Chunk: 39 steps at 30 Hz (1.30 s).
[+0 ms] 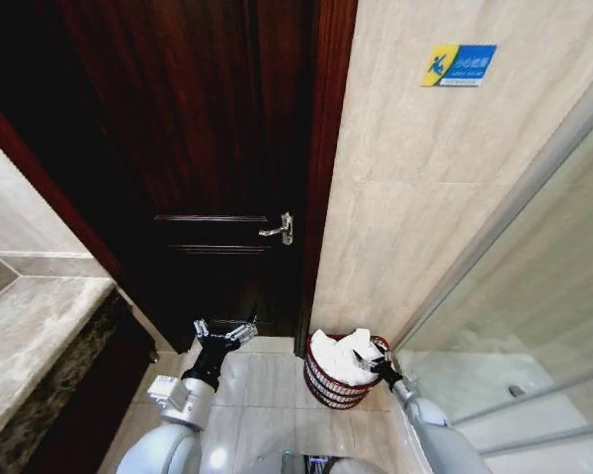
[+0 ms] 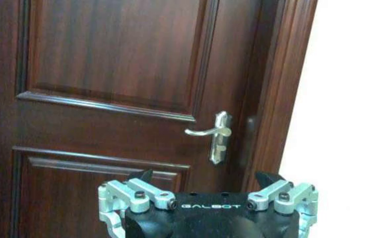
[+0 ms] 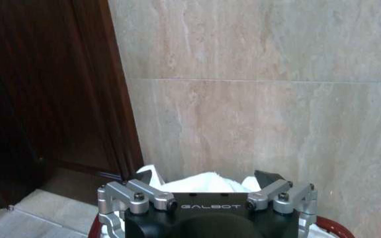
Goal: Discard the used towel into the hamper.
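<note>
towel (image 1: 341, 353): white, heaped in the hamper (image 1: 326, 387) by the tiled wall — looks deposited
right gripper (image 1: 383, 366): fingers spread at the rim, pinching nothing
left gripper (image 1: 225, 332): spread, idle, facing the door (image 1: 208, 148)

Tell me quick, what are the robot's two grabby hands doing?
Left gripper: fingers open, holding nothing, near the door.
Right gripper: fingers open, holding nothing, over the white towel in the hamper.
</note>
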Available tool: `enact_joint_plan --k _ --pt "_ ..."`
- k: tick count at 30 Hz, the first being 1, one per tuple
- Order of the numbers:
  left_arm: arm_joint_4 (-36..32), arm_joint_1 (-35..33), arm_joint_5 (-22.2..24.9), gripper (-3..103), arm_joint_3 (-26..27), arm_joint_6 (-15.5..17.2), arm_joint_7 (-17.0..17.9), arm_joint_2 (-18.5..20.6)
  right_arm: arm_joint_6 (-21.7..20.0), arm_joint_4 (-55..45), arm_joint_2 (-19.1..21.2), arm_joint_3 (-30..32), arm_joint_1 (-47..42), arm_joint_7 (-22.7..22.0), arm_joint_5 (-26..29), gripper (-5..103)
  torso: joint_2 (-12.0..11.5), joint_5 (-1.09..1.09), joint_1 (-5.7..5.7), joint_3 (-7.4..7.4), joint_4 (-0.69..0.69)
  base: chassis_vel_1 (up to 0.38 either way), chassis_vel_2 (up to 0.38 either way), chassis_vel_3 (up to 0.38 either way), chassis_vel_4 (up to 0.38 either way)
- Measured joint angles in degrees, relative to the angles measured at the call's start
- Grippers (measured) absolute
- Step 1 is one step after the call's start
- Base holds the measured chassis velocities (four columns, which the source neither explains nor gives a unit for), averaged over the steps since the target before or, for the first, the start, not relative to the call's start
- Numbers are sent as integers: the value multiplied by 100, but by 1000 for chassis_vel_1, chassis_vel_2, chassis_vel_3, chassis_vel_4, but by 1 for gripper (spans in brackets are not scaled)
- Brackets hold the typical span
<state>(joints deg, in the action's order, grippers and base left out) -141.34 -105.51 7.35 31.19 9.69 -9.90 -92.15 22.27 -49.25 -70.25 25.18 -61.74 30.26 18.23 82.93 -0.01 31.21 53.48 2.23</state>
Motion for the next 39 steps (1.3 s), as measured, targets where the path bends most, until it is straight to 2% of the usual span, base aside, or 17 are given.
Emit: enact_joint_plan --k 1,4,6,11,17,21,25,27,28,31,33,35,37,39 --pt "0 0 0 100 1 0 0 2 0 0 1 0 9 0 -1 100 -2 -7 0 -1 0 88 68 -45 -4" --pt "0 0 0 100 1 0 0 3 -7 -4 -9 -2 20 -71 -47 100 -26 3 -10 -13 1 88 92 -35 -28" --pt "0 0 0 100 2 0 1 3 -71 -14 -26 -1 34 -165 -167 100 -46 -3 -20 -24 1 81 77 9 -10" --pt "0 0 0 100 2 0 1 2 -178 -16 -126 19 79 -294 -425 100 -65 0 -27 -33 1 23 29 11 10" --pt "0 0 0 100 1 0 1 2 -865 -8 -535 16 94 -1011 -986 100 -71 0 -31 -37 -1 0 0 0 0" --pt "0 0 0 100 1 0 1 1 -977 186 -709 26 139 -1265 -1176 100 -71 0 -32 -37 -1 0 0 0 0" --pt "0 0 0 100 1 0 1 2 -1132 680 -867 122 459 -1416 -1336 100 -71 -1 -32 -38 0 0 0 0 0" --pt "0 0 0 100 1 0 1 2 -1186 1323 -957 218 826 -1427 -1353 100 -71 0 -31 -37 -1 0 0 0 0" --pt "0 0 0 100 1 0 1 2 -1186 1323 -957 218 826 -1427 -1353 100 -71 0 -31 -37 -1 0 0 0 0" --pt "0 0 0 100 1 0 1 2 -1248 2390 -1052 344 1460 -1387 -1294 100 -70 0 -30 -36 0 0 0 0 0" --pt "0 0 0 100 1 0 2 1 -1311 2569 -1060 365 1577 -1355 -1245 100 -70 0 -30 -36 2 0 0 0 0" --pt "0 0 0 100 1 0 1 2 -1540 2909 -1083 389 1808 -1288 -1061 100 -69 0 -30 -36 0 0 0 0 0" --pt "0 0 0 100 1 0 1 2 -1602 2965 -1087 397 1849 -1276 -1029 100 -69 0 -30 -36 0 0 0 0 0" --pt "0 0 0 100 1 0 1 2 -1987 3161 -1113 434 1989 -1261 -846 100 -67 0 -30 -36 0 0 0 0 0"
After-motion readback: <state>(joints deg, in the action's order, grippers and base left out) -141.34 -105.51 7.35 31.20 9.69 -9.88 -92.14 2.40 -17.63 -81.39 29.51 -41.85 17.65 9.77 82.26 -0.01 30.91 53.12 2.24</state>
